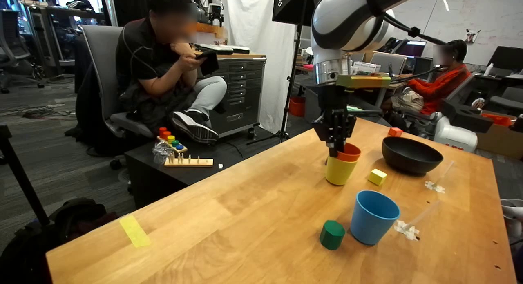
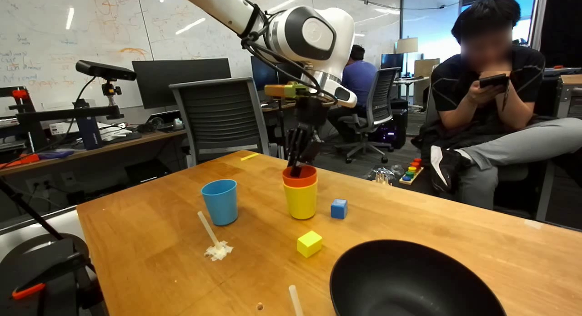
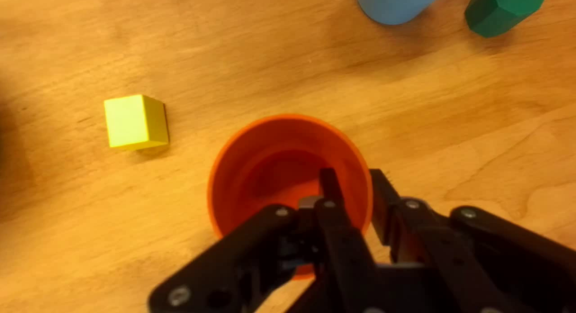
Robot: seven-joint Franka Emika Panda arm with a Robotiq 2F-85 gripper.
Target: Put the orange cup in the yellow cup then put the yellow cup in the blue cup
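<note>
Just below the middle of the frame in an exterior view, the orange cup (image 2: 300, 181) sits inside the yellow cup (image 2: 301, 202), with its top part poking out. The yellow cup stands upright on the table (image 2: 150, 261). From above, the claw (image 3: 352, 174) points down at them. One finger dips into the orange cup and the other is outside its rim. A small gap shows between the fingers, so the claw is a little bit wide. Left of the middle in an exterior view, the blue cup (image 2: 221, 204) stands with its mouth up. It is apart from the other two cups. A green block (image 1: 332, 235) is just beside the blue cup, near the bottom of an exterior view. In an exterior view, a small blue block (image 2: 338, 208) is right of the yellow cup, and a yellow block (image 2: 309, 244) is lower down. A big black bowl (image 2: 409, 266) is at the bottom, right of the middle. At the upper right, a person (image 2: 525, 70) sits and holds a dark phone (image 2: 493, 80).
</note>
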